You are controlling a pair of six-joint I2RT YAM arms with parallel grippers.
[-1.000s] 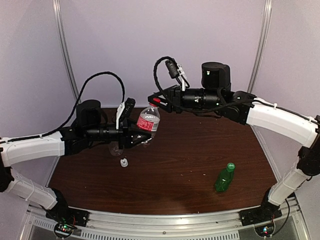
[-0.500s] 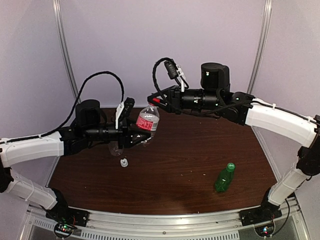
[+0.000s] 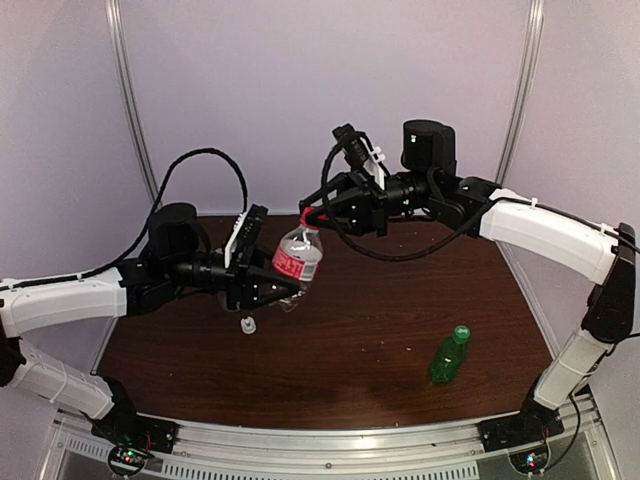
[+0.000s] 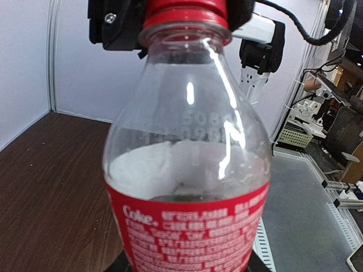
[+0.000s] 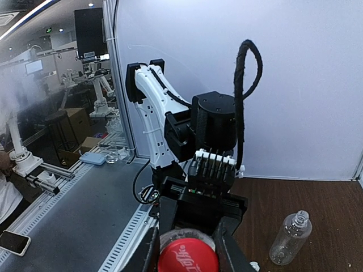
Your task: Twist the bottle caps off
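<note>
My left gripper [image 3: 290, 284] is shut on the lower body of a clear Coke bottle [image 3: 298, 256] with a red label and holds it upright above the table. The bottle fills the left wrist view [image 4: 187, 170]. My right gripper [image 3: 309, 214] is shut on the bottle's round red cap [image 5: 187, 259], one finger on each side; the cap also shows in the left wrist view [image 4: 184, 11]. A white nozzle-shaped cap [image 3: 247, 324] lies on the table below the left gripper. A green bottle [image 3: 447, 358] with its green cap [image 3: 461, 331] on stands at the right front.
An open clear bottle [image 5: 289, 238] without a cap stands on the brown table [image 3: 360, 300] behind my left gripper. Pale walls and metal posts enclose the back and sides. A metal rail runs along the near edge [image 3: 330, 445].
My right wrist has turned on the red cap. The Coke bottle and my left gripper have shifted slightly toward the near edge.
</note>
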